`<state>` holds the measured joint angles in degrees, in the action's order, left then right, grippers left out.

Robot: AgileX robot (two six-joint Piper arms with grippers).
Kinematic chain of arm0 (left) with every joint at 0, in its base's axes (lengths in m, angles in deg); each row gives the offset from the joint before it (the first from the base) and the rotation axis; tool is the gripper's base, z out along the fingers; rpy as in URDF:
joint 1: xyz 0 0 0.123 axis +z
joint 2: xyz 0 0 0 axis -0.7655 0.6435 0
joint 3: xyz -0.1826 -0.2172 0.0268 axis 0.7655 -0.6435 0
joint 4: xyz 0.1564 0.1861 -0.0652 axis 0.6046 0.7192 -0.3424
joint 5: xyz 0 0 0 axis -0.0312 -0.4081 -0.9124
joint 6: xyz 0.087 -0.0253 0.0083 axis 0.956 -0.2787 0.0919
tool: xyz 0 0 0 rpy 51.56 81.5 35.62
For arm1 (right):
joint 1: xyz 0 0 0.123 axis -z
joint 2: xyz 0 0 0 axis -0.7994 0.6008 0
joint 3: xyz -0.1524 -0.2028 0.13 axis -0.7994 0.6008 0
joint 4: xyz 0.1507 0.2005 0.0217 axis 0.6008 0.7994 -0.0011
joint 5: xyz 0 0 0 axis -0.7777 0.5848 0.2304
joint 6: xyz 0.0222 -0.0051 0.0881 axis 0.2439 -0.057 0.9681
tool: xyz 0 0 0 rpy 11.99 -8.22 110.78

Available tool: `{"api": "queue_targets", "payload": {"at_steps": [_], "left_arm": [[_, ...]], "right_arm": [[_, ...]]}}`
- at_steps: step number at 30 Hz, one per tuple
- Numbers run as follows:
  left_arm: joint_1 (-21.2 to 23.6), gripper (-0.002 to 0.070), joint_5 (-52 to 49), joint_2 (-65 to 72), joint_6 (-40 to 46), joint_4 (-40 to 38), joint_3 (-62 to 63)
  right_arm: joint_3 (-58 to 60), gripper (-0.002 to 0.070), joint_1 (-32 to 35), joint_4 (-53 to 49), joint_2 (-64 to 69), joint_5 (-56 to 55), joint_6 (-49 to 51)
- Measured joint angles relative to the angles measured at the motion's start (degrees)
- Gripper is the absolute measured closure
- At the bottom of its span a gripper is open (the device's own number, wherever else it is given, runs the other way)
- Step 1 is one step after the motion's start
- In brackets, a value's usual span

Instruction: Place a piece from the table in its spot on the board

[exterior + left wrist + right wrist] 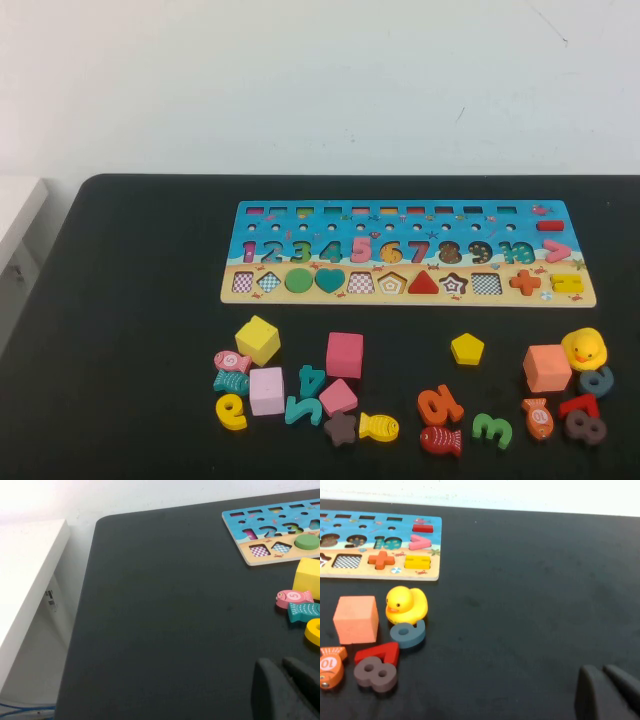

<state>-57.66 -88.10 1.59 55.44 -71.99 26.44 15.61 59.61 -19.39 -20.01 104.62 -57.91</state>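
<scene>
Yellow piece point(467, 348), black table point(140, 330)

Count on the table point(120, 330): one board point(408, 252); one yellow pentagon piece point(467, 348); four cubes, namely one yellow point(258, 340), one pink point(344, 354), one lilac point(267, 390), one salmon point(547, 368); five fish point(379, 427); one brown star point(340, 428); one yellow duck point(585, 349); eight loose numerals point(492, 430).
</scene>
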Motion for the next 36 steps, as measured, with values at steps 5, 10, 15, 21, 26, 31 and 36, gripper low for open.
{"api": "queue_targets", "payload": {"at_steps": [5, 10, 15, 21, 26, 31, 36], "left_arm": [[0.0, 0.0676, 0.0, 0.0, 0.0, 0.0, 0.0], [0.0, 0.0676, 0.0, 0.0, -0.09, 0.0, 0.0], [0.0, 0.0676, 0.0, 0.0, -0.09, 0.0, 0.0], [0.0, 0.0676, 0.0, 0.0, -0.09, 0.0, 0.0], [0.0, 0.0676, 0.0, 0.0, -0.09, 0.0, 0.0], [0.0, 0.0676, 0.0, 0.0, -0.09, 0.0, 0.0], [0.0, 0.0676, 0.0, 0.0, -0.09, 0.0, 0.0]], "right_arm": [[0.0, 0.0657, 0.0, 0.0, 0.0, 0.0, 0.0], [0.0, 0.0657, 0.0, 0.0, 0.0, 0.0, 0.0], [0.0, 0.0657, 0.0, -0.11, 0.0, 0.0, 0.0], [0.0, 0.0658, 0.0, -0.11, 0.0, 0.0, 0.0], [0.0, 0.0657, 0.0, -0.11, 0.0, 0.0, 0.0], [0.0, 0.0657, 0.0, -0.11, 0.0, 0.0, 0.0], [0.0, 0.0657, 0.0, -0.74, 0.0, 0.0, 0.0]]}}
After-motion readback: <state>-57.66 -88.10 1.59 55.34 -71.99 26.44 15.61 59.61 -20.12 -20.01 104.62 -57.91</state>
